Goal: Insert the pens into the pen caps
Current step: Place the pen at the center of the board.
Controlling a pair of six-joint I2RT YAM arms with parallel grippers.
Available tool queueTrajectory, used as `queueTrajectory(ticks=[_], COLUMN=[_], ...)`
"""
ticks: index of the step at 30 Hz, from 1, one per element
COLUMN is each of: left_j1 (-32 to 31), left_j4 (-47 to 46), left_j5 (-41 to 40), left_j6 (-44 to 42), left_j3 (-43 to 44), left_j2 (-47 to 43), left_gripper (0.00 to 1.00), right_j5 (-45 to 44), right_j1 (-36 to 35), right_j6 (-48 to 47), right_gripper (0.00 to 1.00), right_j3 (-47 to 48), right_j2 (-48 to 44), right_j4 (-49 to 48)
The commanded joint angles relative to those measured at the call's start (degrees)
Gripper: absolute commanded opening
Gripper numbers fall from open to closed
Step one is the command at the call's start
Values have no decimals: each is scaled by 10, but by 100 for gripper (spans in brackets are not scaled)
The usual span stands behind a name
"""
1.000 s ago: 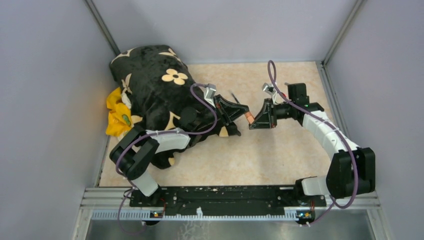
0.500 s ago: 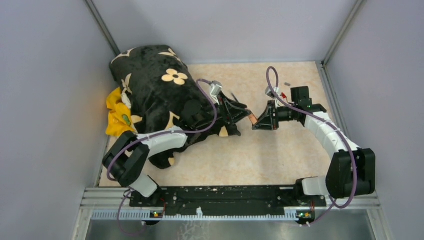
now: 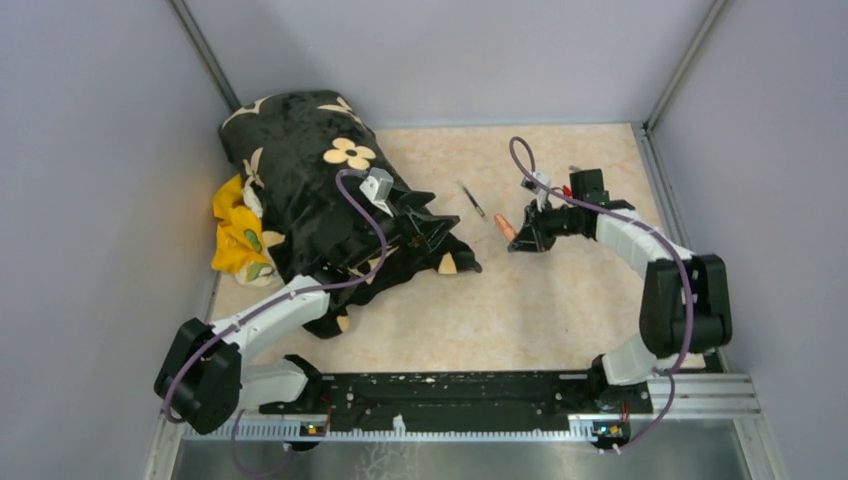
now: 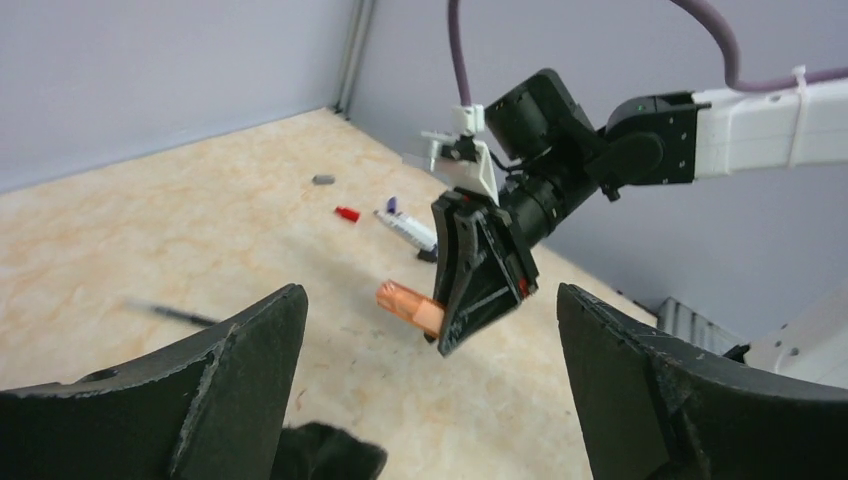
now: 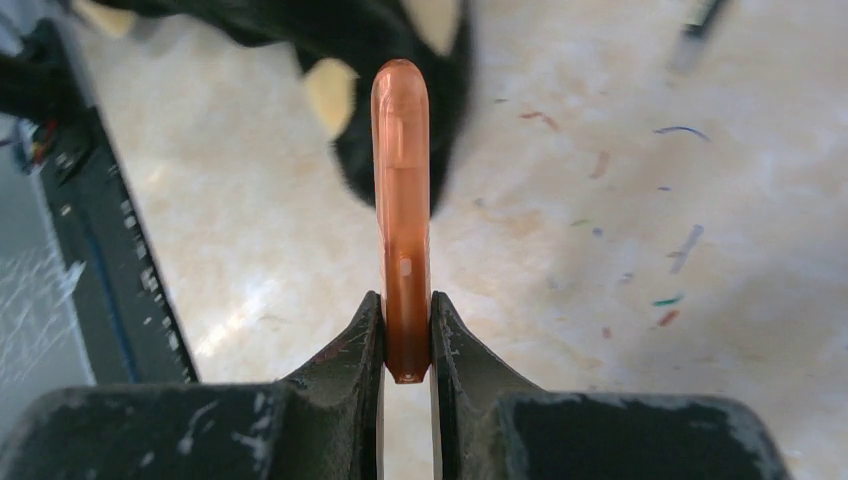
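We log 3 pens and 2 loose caps in view. Pen 1, the orange marker [image 5: 402, 200], is pinched at 1 end by the right gripper [image 5: 405, 325], whose jaws are closed tight on it. The rest of the barrel sticks out past the fingertips, in the air above the table [image 3: 520, 300], and points toward the left arm. We cannot tell whether this marker carries a cap. Pen 2, the thin dark pen [image 3: 473, 200], lies flat on the table between the 2 grippers, a little farther back and apart from both. Pen 3, a white-barrelled marker [image 4: 412, 228] with a dark blue end, lies on the table behind the right gripper as the left wrist view shows it. Near it lies 1 red cap [image 4: 347, 213], and a little farther off 1 grey cap [image 4: 322, 180]; the 2 caps do not touch. The left gripper [image 3: 430, 225] is spread wide with nothing between its fingers [image 4: 240, 390]. It hangs over the edge of 1 black cloth [image 3: 300, 150] with cream flowers. 1 yellow cloth [image 3: 236, 232] shows at the black cloth's left edge, by the left wall.
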State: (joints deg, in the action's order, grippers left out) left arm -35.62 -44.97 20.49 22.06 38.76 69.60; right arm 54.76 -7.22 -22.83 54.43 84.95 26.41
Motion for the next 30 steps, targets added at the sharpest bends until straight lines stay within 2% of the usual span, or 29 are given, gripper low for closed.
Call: queueTrajectory(ticks=[1, 7, 13, 20, 22, 27, 30], left_j1=[3, 7, 9, 10, 10, 12, 12], left_j4=[40, 82, 104, 101, 81, 53, 34], left_j5=[-51, -69, -80, -69, -55, -31, -14], left_j6=[-35, -52, -60, -13, 13, 80, 128], left_j3=[-43, -55, -58, -72, -87, -115, -130], left_j2=[-26, -45, -60, -81, -89, -107, -118], left_gripper=[99, 99, 99, 99, 99, 99, 99], right_j5=[-140, -255, -259, -239, -229, -218, -216], right_j1=[-1, -33, -35, -37, -37, -36, -35], right_j6=[67, 112, 130, 138, 138, 122, 106], right_gripper=[0, 0, 0, 6, 12, 43, 52], right_j3=[75, 165, 263, 313, 316, 287, 260], right_j2=[81, 194, 307, 358, 360, 304, 245], right_j4=[-47, -45, -12, 8, 10, -1, -7])
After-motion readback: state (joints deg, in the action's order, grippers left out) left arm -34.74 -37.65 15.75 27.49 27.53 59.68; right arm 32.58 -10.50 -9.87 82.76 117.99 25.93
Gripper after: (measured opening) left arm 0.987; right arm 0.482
